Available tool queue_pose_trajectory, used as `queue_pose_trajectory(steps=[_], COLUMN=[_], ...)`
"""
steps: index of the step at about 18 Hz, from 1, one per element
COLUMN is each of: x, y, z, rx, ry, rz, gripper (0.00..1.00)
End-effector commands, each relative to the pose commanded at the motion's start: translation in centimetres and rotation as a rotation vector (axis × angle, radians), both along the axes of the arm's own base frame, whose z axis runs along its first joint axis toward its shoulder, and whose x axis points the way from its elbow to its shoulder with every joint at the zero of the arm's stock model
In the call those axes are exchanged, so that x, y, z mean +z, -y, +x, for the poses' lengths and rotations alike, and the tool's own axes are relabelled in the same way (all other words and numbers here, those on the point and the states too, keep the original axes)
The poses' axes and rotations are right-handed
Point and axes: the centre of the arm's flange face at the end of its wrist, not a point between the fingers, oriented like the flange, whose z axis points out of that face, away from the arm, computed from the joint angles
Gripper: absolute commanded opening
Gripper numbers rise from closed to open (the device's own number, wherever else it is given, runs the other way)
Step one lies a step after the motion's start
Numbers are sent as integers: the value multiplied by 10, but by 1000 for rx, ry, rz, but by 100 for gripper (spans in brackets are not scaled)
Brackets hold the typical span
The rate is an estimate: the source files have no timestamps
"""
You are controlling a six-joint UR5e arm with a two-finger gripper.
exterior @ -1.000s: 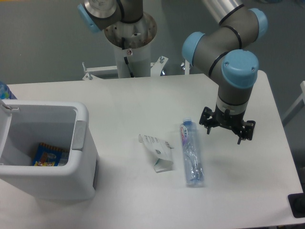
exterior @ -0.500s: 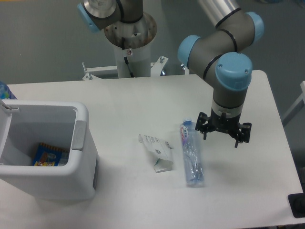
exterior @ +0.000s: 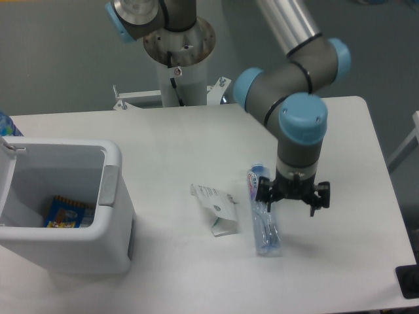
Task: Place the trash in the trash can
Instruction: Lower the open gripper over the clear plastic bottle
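A crushed clear plastic bottle (exterior: 263,219) with a pink-blue label lies lengthwise on the white table, right of centre. Just to its left lies a flattened white carton (exterior: 216,208) with green print. My gripper (exterior: 292,197) hangs open above the table, its left finger over the bottle's upper part and its right finger to the bottle's right; nothing is held. The white trash can (exterior: 111,196) with a grey side handle stands at the left edge of the table.
A blue-orange snack wrapper (exterior: 64,213) lies inside the bin. The arm's base column (exterior: 178,59) stands behind the table's far edge. A dark object (exterior: 408,281) sits at the lower right corner.
The gripper has moved left and toward the front, from well right of the bottle to partly over it. Bottle and carton have not moved.
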Motion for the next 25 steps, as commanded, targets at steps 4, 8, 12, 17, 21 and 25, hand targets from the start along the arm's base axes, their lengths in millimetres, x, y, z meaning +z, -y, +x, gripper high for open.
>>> queue_pose_trajectory(steps=[4, 8, 12, 17, 21, 25], x=[-18, -23, -35, -42, -53, -66], y=[-11, -21, -32, -39, -45, -56], z=[4, 0, -5, -4, 0, 4], rx=[26, 47, 95, 87, 73, 66], ry=[21, 21, 30, 27, 4, -42], rz=[-6, -4, 0, 1, -46, -119], gripper=[100, 100, 100, 100, 100, 100])
